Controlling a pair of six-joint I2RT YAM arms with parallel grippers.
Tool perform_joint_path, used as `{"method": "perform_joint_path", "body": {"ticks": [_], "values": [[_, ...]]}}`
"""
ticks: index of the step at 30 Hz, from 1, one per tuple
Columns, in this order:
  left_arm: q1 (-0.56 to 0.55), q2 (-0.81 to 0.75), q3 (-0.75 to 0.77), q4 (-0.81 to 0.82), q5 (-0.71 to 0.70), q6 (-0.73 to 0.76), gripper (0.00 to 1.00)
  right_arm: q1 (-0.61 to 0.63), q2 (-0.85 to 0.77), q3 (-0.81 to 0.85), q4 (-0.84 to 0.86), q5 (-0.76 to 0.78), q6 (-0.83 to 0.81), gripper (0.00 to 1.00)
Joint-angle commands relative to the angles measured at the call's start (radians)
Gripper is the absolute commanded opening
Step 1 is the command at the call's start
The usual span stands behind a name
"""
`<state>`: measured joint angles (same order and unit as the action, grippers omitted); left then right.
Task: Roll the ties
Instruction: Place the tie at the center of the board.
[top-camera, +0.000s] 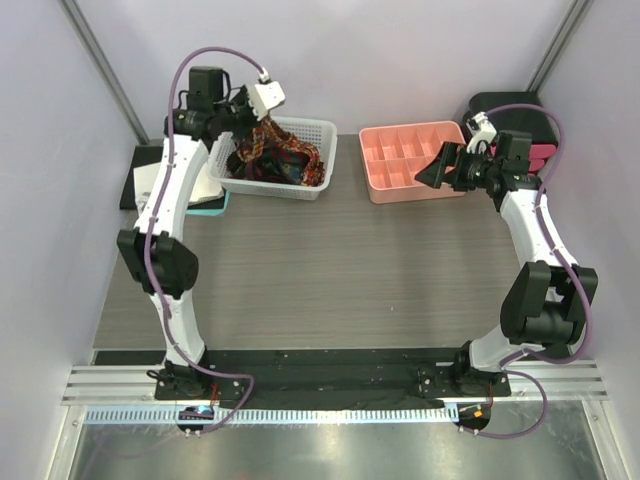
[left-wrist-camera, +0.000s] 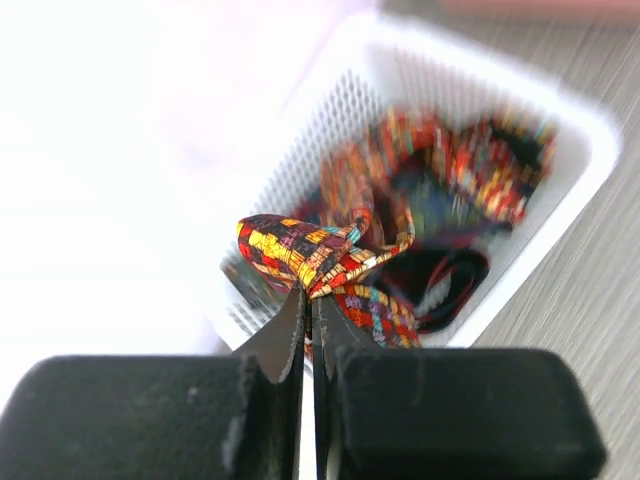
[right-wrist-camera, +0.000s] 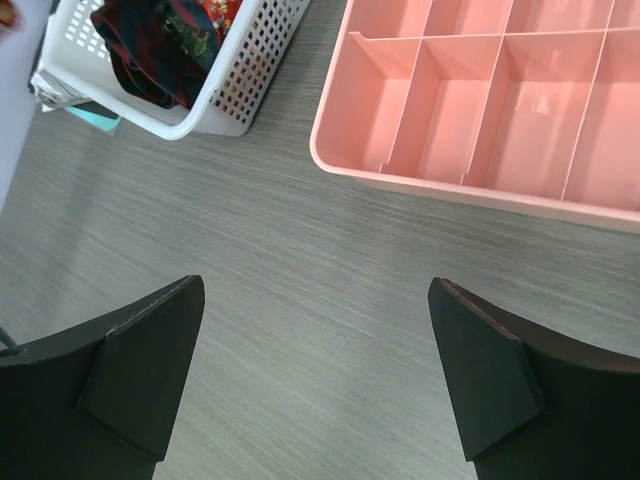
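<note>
Several patterned ties (top-camera: 285, 160) lie tangled in a white mesh basket (top-camera: 322, 140) at the back left of the table. My left gripper (left-wrist-camera: 311, 290) is shut on a red tie with a yellow-orange check print (left-wrist-camera: 300, 250) and holds it lifted above the basket (left-wrist-camera: 570, 110); the rest of the ties (left-wrist-camera: 470, 180) stay inside. In the top view the left gripper (top-camera: 252, 128) is over the basket's left end. My right gripper (right-wrist-camera: 315, 290) is open and empty above bare table, near the pink tray; in the top view the right gripper (top-camera: 432, 170) is at that tray's right front corner.
A pink divided tray (top-camera: 372, 178) stands at the back right, also in the right wrist view (right-wrist-camera: 330, 150). The basket shows there too (right-wrist-camera: 250, 70). A notebook and papers (top-camera: 145, 180) lie left of the basket. A black object (top-camera: 505, 105) sits behind the right arm.
</note>
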<state>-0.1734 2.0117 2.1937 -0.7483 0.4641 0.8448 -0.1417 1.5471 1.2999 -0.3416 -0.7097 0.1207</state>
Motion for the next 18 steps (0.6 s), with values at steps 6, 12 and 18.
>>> {"method": "perform_joint_path", "body": {"ticks": [6,12,18], "values": [[-0.188,-0.281,0.115,0.156,0.001,-0.26,0.0,-0.006,-0.116,0.041,0.096,-0.031,-0.414,1.0],[-0.277,-0.376,0.147,0.268,-0.01,-0.417,0.0,0.007,-0.231,-0.129,0.499,-0.171,-0.268,1.0],[-0.359,-0.399,0.205,0.201,-0.137,-0.426,0.0,0.08,-0.281,-0.174,0.57,-0.293,-0.167,1.0]]}}
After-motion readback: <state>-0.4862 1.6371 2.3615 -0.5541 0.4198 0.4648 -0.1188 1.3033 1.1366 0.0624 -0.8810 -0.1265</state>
